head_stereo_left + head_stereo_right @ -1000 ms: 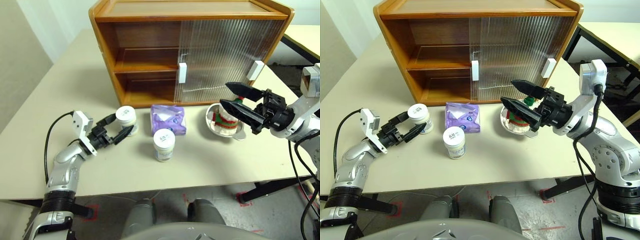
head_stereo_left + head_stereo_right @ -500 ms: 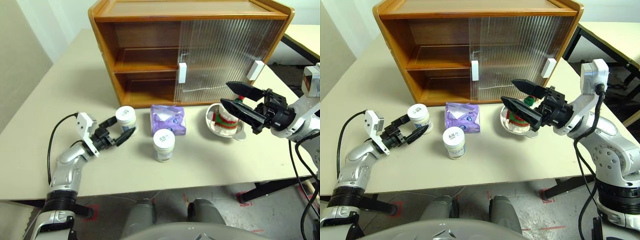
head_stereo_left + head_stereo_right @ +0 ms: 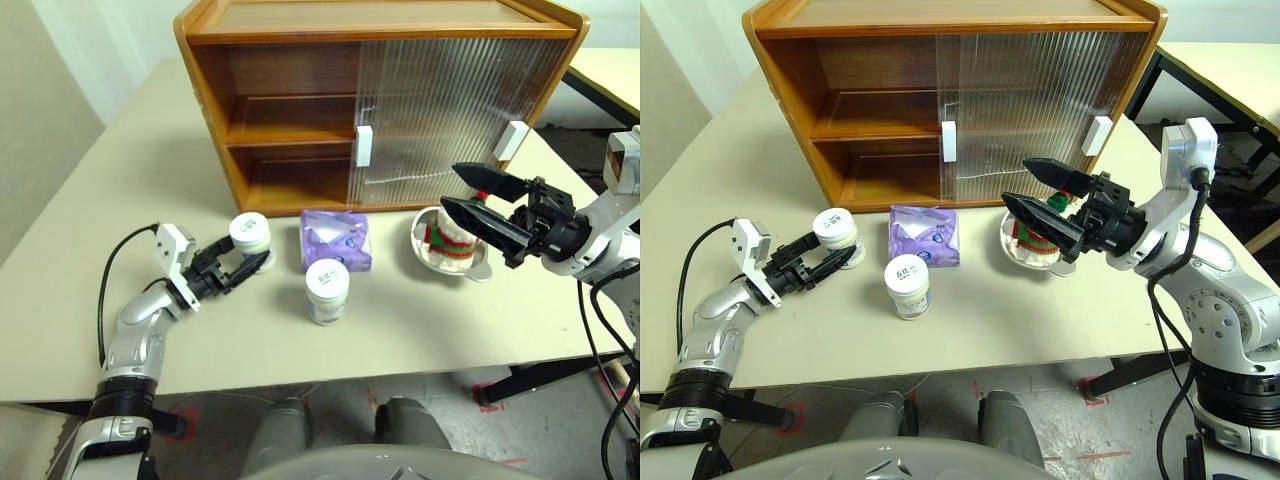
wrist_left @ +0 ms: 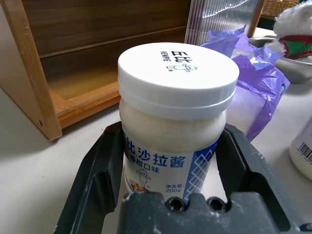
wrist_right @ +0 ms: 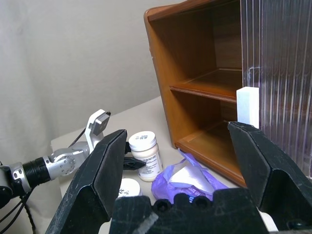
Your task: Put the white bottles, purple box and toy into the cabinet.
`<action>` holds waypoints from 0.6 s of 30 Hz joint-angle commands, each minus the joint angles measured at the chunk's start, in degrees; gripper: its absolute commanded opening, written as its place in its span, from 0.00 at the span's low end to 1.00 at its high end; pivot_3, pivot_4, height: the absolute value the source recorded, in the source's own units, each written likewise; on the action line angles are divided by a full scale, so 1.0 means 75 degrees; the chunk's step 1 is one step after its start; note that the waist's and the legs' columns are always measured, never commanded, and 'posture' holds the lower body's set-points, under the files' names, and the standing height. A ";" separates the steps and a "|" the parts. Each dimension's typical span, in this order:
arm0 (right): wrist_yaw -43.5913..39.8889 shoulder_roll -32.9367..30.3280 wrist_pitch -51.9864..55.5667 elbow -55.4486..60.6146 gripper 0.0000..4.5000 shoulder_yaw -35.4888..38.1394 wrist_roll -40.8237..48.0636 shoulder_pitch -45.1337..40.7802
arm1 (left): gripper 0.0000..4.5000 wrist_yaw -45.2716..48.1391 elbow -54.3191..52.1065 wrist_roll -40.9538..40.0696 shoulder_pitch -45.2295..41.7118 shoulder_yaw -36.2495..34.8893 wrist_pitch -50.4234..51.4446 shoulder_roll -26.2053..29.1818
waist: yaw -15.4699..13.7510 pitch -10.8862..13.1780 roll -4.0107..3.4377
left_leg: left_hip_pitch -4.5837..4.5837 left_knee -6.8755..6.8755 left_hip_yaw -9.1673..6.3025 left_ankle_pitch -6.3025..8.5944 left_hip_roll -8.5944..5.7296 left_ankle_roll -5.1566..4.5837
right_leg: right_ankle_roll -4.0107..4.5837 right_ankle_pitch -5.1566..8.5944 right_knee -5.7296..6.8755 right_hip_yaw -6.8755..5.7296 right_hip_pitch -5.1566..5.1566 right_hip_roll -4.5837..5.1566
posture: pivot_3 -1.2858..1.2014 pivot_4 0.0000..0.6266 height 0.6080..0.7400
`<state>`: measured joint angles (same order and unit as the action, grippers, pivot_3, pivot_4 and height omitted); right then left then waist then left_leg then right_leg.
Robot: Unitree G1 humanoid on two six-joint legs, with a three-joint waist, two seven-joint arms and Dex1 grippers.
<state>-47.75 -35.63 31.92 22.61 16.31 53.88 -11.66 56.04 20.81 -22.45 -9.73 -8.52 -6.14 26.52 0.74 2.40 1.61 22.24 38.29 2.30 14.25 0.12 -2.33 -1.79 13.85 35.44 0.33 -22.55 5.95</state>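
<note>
Since a second ago, we see the left gripper (image 3: 243, 268) narrow its jaws around the nearer-to-cabinet white bottle (image 3: 249, 238); in the left wrist view the black fingers (image 4: 105, 170) sit against both sides of the jar (image 4: 174, 117), so we read them as closed on it, though the jar stands on the tabletop (image 3: 400, 330). Everything else has kept its place.

That bottle stands just before the cabinet's (image 3: 380, 95) open left half, beside the purple box (image 3: 336, 240). A second white bottle (image 3: 327, 290) stands nearer us, just in front of the box. Right of the box, the toy (image 3: 447, 240) lies in a metal bowl (image 3: 478, 268), close to the cabinet's ribbed sliding door (image 3: 450, 110), which covers the right half. Both open shelves look bare.

Our right gripper (image 3: 478, 203) hovers above the bowl and toy, jaws spread wide and holding nothing.
</note>
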 commanded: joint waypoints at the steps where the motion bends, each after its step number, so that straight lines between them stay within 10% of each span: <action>1: -0.0012 -0.0034 -0.0015 0.0115 1.00 0.0032 0.0015 0.0034 | 0.68 -0.0019 0.0117 0.0098 0.0067 0.0004 0.0038 0.0044 | 0.0000 0.0000 -0.0001 | 0.0000 -0.0001 0.0000 0.0000 0.0000 0.0000 | 0.0000 0.0000 0.0000 0.0000 0.0000 0.0000 | 0.48 0.00 1.00; 18: 0.0060 0.0005 -0.0054 0.0240 1.00 0.0043 -0.0007 0.0183 | 0.68 -0.2387 -0.2018 -0.0081 -0.0833 0.0182 0.2220 -0.0973 | 0.0020 0.0000 0.0003 | 0.0005 -0.0002 0.0002 -0.0001 -0.0013 -0.0001 | -0.0014 -0.0003 -0.0003 0.0000 0.0001 -0.0009 | 0.48 0.00 1.00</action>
<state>-47.51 -35.56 31.90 23.43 16.33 53.84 -10.39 40.28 7.69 -22.49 -14.69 -7.19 8.63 19.75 0.89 2.40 1.64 22.29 38.28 2.31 14.24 0.02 -2.35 -1.89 13.83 35.42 0.35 -22.54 5.85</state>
